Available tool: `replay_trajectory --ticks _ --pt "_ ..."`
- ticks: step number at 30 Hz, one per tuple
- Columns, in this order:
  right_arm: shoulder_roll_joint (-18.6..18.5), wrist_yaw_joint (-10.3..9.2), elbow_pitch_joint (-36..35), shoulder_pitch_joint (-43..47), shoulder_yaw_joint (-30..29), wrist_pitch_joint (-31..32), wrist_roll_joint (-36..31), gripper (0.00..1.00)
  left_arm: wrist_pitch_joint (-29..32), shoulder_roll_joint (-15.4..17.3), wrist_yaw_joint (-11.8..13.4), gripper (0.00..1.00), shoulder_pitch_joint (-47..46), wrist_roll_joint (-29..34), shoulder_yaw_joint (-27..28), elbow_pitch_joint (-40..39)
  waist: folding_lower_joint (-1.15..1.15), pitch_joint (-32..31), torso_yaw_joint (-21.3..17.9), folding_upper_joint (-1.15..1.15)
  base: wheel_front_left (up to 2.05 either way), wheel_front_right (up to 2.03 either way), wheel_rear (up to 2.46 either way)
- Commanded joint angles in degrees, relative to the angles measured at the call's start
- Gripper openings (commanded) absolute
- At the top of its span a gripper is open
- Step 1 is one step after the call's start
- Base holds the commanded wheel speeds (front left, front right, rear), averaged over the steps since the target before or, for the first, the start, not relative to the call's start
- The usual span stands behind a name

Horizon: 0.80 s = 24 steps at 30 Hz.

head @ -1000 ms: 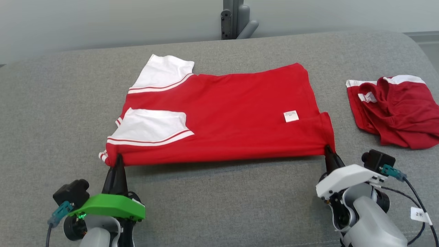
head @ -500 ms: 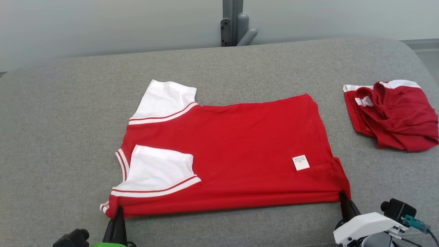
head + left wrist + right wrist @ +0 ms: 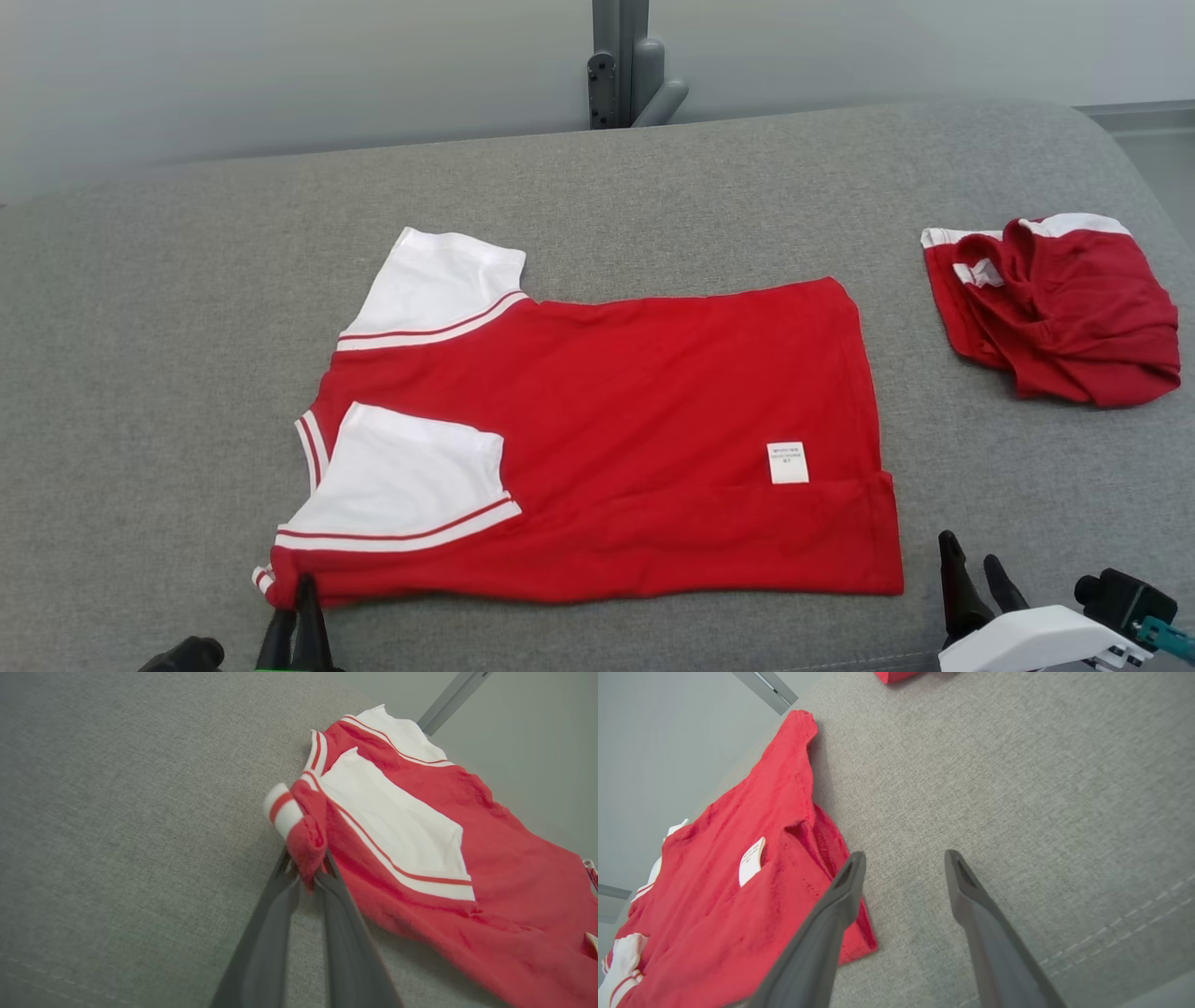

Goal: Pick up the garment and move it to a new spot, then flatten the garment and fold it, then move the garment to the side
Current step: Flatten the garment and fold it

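Observation:
The garment (image 3: 607,439) is a red shirt with white sleeves, lying folded lengthwise and flat on the grey cushion (image 3: 140,373), a white label near its right end. My left gripper (image 3: 301,597) is shut on the shirt's near left corner; the left wrist view shows the red and white cuff (image 3: 299,821) pinched between the fingertips of the left gripper (image 3: 306,877). My right gripper (image 3: 971,560) stands open just off the near right corner, touching nothing. In the right wrist view the right gripper (image 3: 903,858) has its fingers spread over bare cushion beside the garment (image 3: 738,886) hem.
A second red and white garment (image 3: 1055,308) lies crumpled at the cushion's right side. A grey post (image 3: 625,61) stands behind the cushion against the pale wall. The cushion's front seam (image 3: 1111,938) runs just below my right gripper.
The right gripper has opened and let go of the shirt's near right corner, which now lies flat. The head camera has tilted, so the whole scene sits lower in view than a second ago.

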Motion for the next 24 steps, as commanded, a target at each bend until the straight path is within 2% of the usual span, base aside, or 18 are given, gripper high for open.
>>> replay_trajectory --ticks 1,8,12,18,24 --pt "-0.07 0.0 -0.72 0.67 -0.62 -0.07 -0.52 1.0 -0.35 0.53 0.45 1.0 0.77 -0.19 0.42 -0.3 0.0 -0.09 -0.3 0.0 0.0 0.0 0.0" --pt "-0.13 0.0 -3.64 1.0 -3.73 0.68 -2.23 1.0 -0.96 2.16 2.21 1.0 0.8 0.78 1.59 -1.29 0.0 0.1 -1.09 0.0 0.0 0.0 0.0" --pt "-0.11 0.0 -5.63 -0.07 -3.58 1.1 -3.85 1.0 -0.8 3.36 2.82 1.0 -1.07 2.45 0.89 -2.25 0.0 0.77 -1.42 0.0 0.0 0.0 0.0" --pt "-0.11 0.0 -8.73 -2.67 -2.47 2.39 -7.44 1.0 0.45 6.15 2.05 1.0 -8.21 5.41 -1.11 -1.36 0.0 2.59 -1.87 0.0 0.0 0.0 0.0" --pt "-0.12 0.0 -12.81 -6.18 -0.19 5.09 -10.7 1.0 3.85 8.85 0.04 1.0 -20.83 8.43 -4.29 1.99 0.0 5.91 -3.08 0.0 0.0 0.0 0.0"
